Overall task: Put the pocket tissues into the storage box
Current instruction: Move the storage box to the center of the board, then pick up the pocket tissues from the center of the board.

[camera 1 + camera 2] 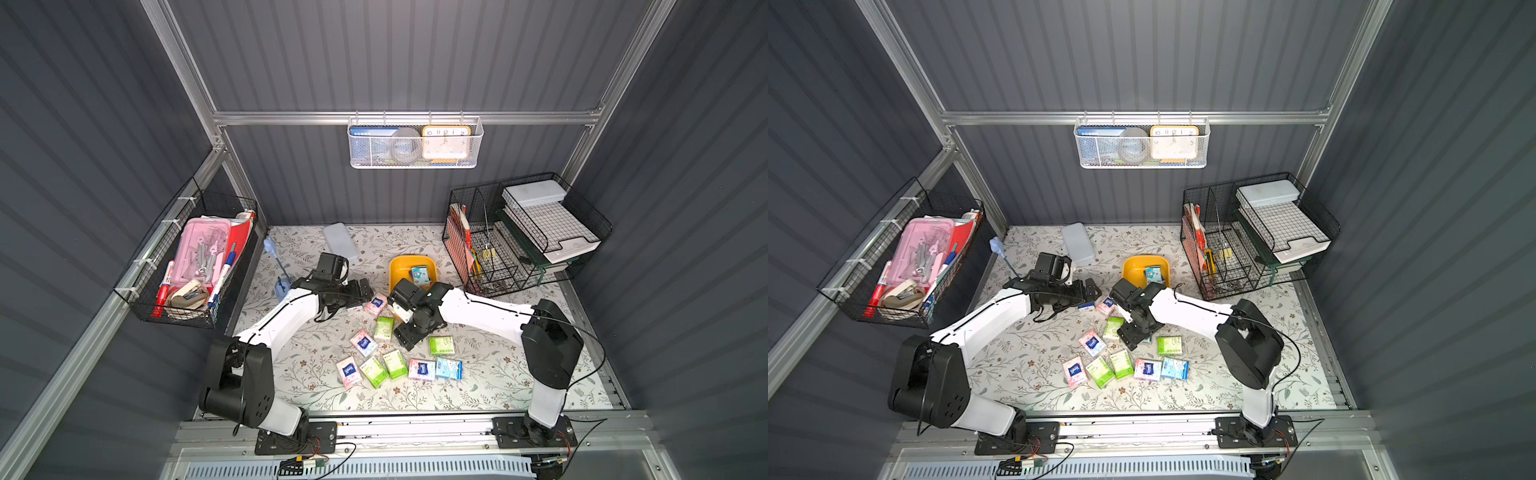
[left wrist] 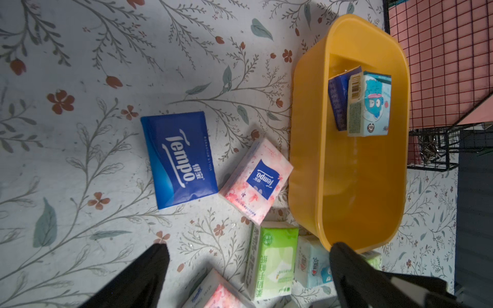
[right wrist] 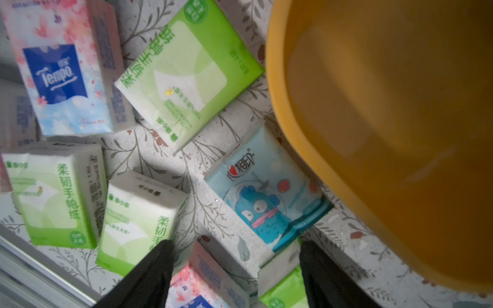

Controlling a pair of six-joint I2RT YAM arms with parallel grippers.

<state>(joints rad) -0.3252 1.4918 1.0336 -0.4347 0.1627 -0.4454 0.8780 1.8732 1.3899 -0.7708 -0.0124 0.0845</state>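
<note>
The yellow storage box [image 1: 401, 266] stands mid-table, its inside seen in the left wrist view [image 2: 360, 173]. A light blue packet [image 2: 370, 104] and a dark blue one [image 2: 337, 101] lie in it. Several pocket tissues [image 1: 395, 363] lie scattered on the floral mat in front of the box. My left gripper [image 1: 365, 291] [image 2: 250, 266] hovers open and empty just left of the box, over a dark blue packet [image 2: 180, 160] and a pink one [image 2: 256, 181]. My right gripper [image 1: 409, 336] [image 3: 237, 258] is open and empty, low over the packets by the box's front, near a light blue packet [image 3: 266, 197].
A grey lidded case [image 1: 340, 241] lies behind the left arm. A black wire organiser [image 1: 519, 237] stands right of the box. A wire basket of stationery [image 1: 187, 266] hangs on the left wall. A blue brush [image 1: 278, 266] stands at the mat's left edge.
</note>
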